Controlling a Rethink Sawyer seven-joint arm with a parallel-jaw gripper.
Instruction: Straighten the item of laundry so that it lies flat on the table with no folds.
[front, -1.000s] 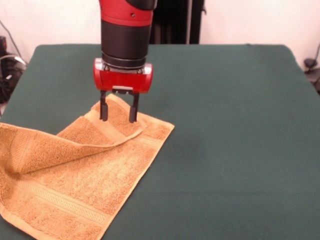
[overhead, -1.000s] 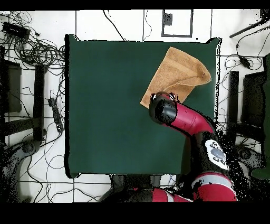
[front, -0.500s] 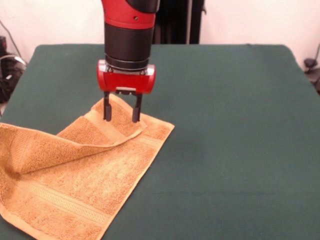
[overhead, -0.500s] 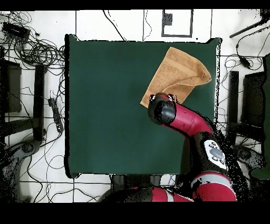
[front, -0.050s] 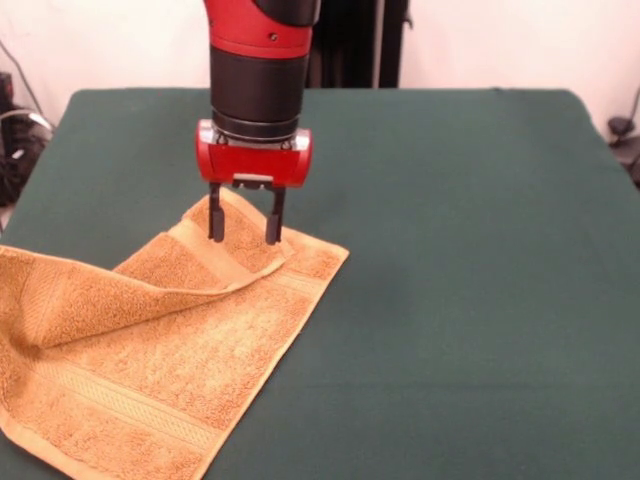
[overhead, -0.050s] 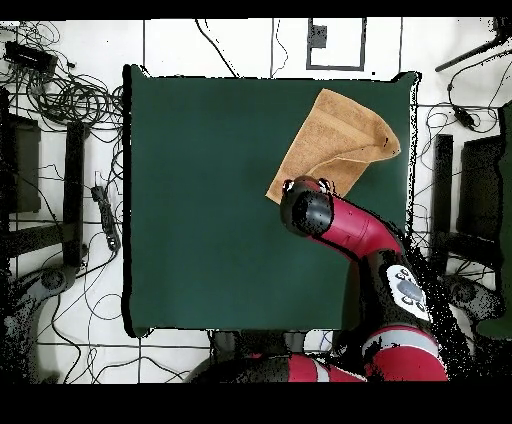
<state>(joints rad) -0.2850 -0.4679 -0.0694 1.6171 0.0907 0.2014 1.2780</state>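
The golden-orange towel, the item of laundry (front, -0.050s: 160, 350) (overhead, -0.050s: 335, 140), lies at the front left of the dark green table (front, -0.050s: 450, 250) (overhead, -0.050s: 200, 200). One edge is folded over the rest, leaving a raised flap (front, -0.050s: 150, 285). A paler woven band (front, -0.050s: 120, 405) crosses its near end. My gripper (front, -0.050s: 242, 232) is open, fingers pointing down, just above the towel's far corner, with nothing between them. In the overhead view the arm (overhead, -0.050s: 345, 225) covers the gripper and that corner.
The towel's left part reaches the picture's left edge in the front view. Cables and stands (overhead, -0.050s: 60, 90) lie on the floor around the table.
The gripper has shifted slightly to the right and a little down over the towel's far corner, still open. The towel has not moved.
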